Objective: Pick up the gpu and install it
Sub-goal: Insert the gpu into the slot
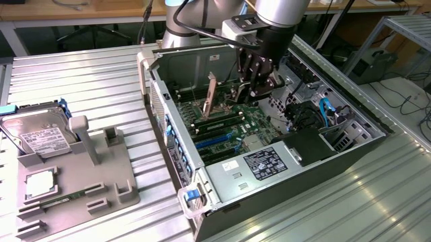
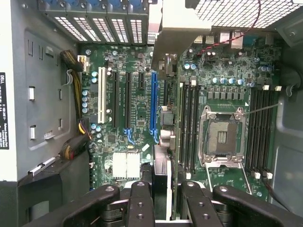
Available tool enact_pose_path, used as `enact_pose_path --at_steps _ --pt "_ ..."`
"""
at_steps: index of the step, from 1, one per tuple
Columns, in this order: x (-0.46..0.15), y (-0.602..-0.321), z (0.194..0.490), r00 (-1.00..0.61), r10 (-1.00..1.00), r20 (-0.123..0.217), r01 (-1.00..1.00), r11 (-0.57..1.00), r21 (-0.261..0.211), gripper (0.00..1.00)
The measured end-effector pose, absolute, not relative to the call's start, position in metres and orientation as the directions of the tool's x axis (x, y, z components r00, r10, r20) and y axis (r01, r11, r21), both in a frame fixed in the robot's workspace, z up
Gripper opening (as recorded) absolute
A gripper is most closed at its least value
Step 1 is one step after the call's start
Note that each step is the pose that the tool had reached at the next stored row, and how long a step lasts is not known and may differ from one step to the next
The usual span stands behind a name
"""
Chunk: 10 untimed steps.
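Observation:
The gpu (image 1: 210, 96) hangs on edge inside the open computer case (image 1: 168, 126), its pale end bracket toward the case's rear wall. My gripper (image 1: 256, 86) reaches down from above and is shut on the card's other end. In the wrist view the gpu (image 2: 161, 175) appears edge-on between my fingers (image 2: 141, 204), running up to its bracket (image 2: 173, 33). It lies along the long blue slot (image 2: 153, 104) on the green motherboard (image 2: 118, 137), just beside it. I cannot tell whether the card's edge touches the slot.
A grey parts tray (image 1: 114, 194) at the exterior view's left carries a silver hard drive (image 1: 37, 136), a square chip (image 1: 40, 182) and a green memory stick (image 1: 64, 199). Inside the case are the open processor socket (image 2: 222, 135), memory slots (image 2: 189, 118), the power supply (image 1: 266, 164) and cables (image 1: 326, 111).

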State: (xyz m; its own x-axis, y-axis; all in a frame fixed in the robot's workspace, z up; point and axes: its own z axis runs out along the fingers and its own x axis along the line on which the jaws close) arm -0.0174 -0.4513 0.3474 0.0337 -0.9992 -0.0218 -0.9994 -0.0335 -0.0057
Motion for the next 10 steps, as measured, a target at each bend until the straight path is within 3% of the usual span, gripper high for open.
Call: enact_pose_path --at_steps 10 --pt "-0.0174 -0.4513 0.3416 0.034 -0.999 -0.022 -0.999 -0.034 -0.006 0.28"
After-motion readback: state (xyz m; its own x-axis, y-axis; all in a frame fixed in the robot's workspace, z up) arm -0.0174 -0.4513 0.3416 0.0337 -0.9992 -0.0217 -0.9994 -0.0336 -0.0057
